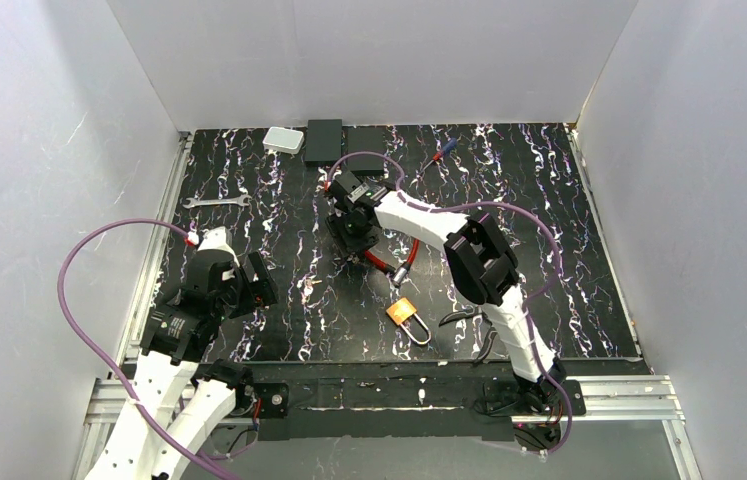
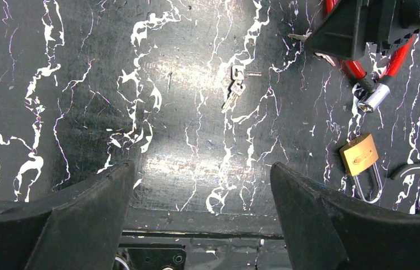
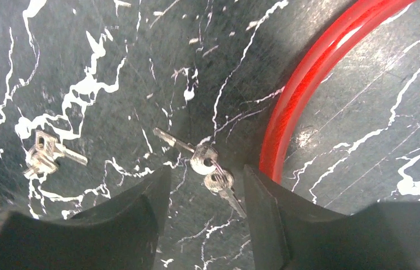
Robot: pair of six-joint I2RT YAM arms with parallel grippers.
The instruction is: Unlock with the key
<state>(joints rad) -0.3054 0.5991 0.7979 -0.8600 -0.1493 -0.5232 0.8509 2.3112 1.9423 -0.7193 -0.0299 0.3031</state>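
A pair of silver keys on a ring (image 3: 212,170) lies on the black marbled table between the fingers of my right gripper (image 3: 206,173). The gripper is open and low over them, not touching. A red cable lock (image 3: 303,84) curves just right of it, with its silver cylinder (image 2: 374,97) in the left wrist view. A second pair of keys (image 3: 44,154) lies to the left and also shows in the left wrist view (image 2: 235,89). A brass padlock (image 1: 404,312) lies nearer the front, also in the left wrist view (image 2: 359,154). My left gripper (image 2: 202,185) is open and empty, at the left (image 1: 261,280).
A wrench (image 1: 217,202) lies at the back left. A white box (image 1: 283,140) and a black box (image 1: 324,140) stand at the far edge. A screwdriver (image 1: 439,152) lies at the back. Black pliers (image 1: 477,322) lie right of the padlock.
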